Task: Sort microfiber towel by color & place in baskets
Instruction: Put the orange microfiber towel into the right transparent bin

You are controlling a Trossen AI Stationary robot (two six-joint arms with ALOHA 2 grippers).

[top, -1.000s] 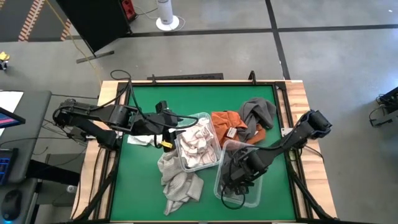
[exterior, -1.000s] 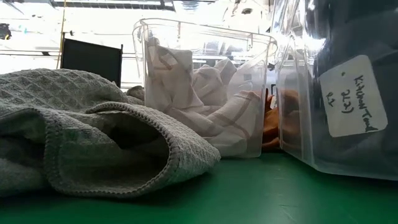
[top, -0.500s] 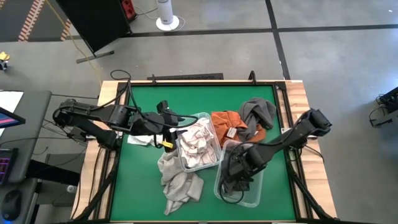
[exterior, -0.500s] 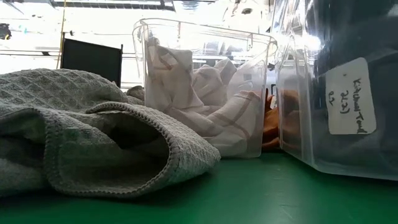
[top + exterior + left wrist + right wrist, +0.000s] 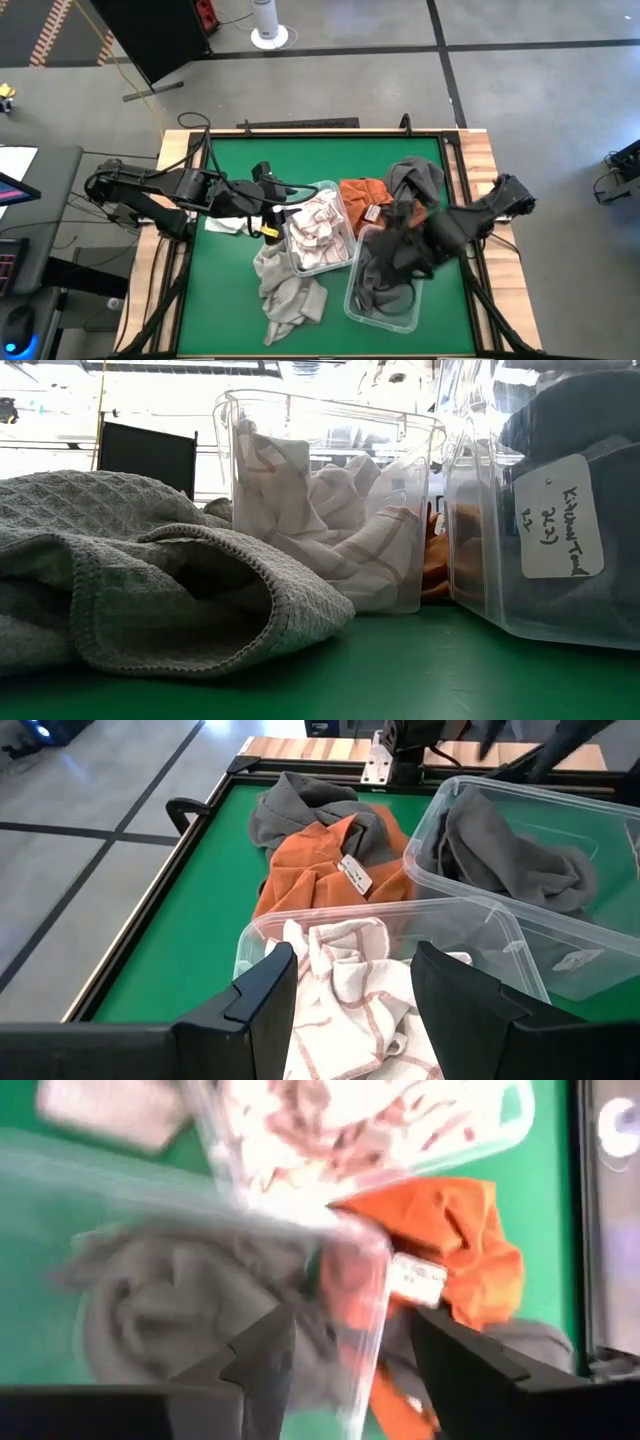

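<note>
Two clear baskets stand side by side. The left basket (image 5: 320, 270) holds a white towel with red checks (image 5: 350, 990). The right basket (image 5: 385, 325) holds a dark grey towel (image 5: 385, 285). An orange towel (image 5: 362, 198) and another dark grey towel (image 5: 415, 178) lie behind them. A light grey towel (image 5: 285, 292) lies bunched on the mat near the front. My right gripper (image 5: 345, 1370) hangs open above the right basket's far end, nothing between its fingers. My left gripper (image 5: 350, 1000) stands open over the left basket's edge, above the white towel.
A white label (image 5: 562, 515) shows through the right basket's wall. A small pale cloth or paper (image 5: 225, 225) lies under the left arm. The green mat (image 5: 220, 290) is bare at the front left and along the far edge. A black frame (image 5: 480, 150) borders the mat.
My right gripper has opened and let go of the dark grey towel, which stays lying in the right basket. It has then risen quickly out of the basket and drawn a little toward the table's far edge, tipping as it went. The basket has shifted slightly.
</note>
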